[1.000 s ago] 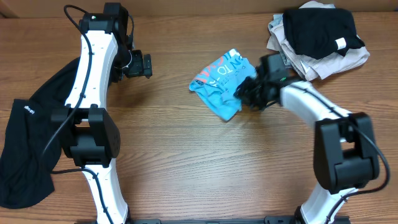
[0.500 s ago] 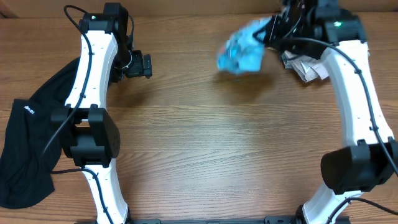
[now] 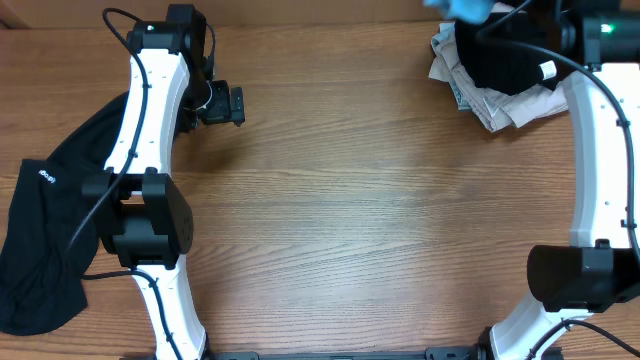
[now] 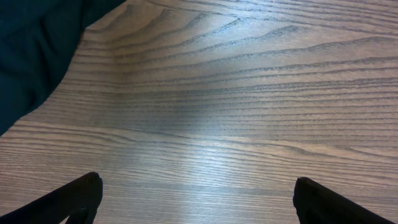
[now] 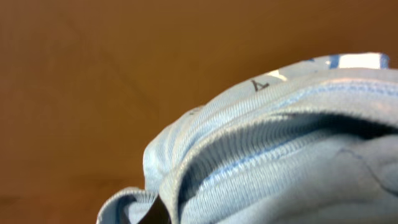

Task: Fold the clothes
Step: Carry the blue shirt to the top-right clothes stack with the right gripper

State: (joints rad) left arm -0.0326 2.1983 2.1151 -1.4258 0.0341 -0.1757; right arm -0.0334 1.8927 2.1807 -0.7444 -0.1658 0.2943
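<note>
The light-blue T-shirt (image 3: pixel 465 8) hangs bunched at the far edge of the overhead view, above the table's back right. My right gripper (image 3: pixel 500 8) is shut on it. In the right wrist view its ribbed blue fabric (image 5: pixel 280 162) fills the lower right and hides the fingers. A black garment with a small white label (image 3: pixel 45 230) lies spread at the table's left edge, and its edge shows in the left wrist view (image 4: pixel 31 50). My left gripper (image 3: pixel 226 105) hovers over bare wood, open and empty (image 4: pixel 199 205), right of that garment.
A pile of folded black and beige clothes (image 3: pixel 510 75) sits at the back right corner, just under the raised T-shirt. The wooden table (image 3: pixel 350 220) spans the view between the two arms.
My right arm has lifted the light-blue T-shirt off the middle of the table and swung it up and back toward the far right, above the pile. The left arm has not moved.
</note>
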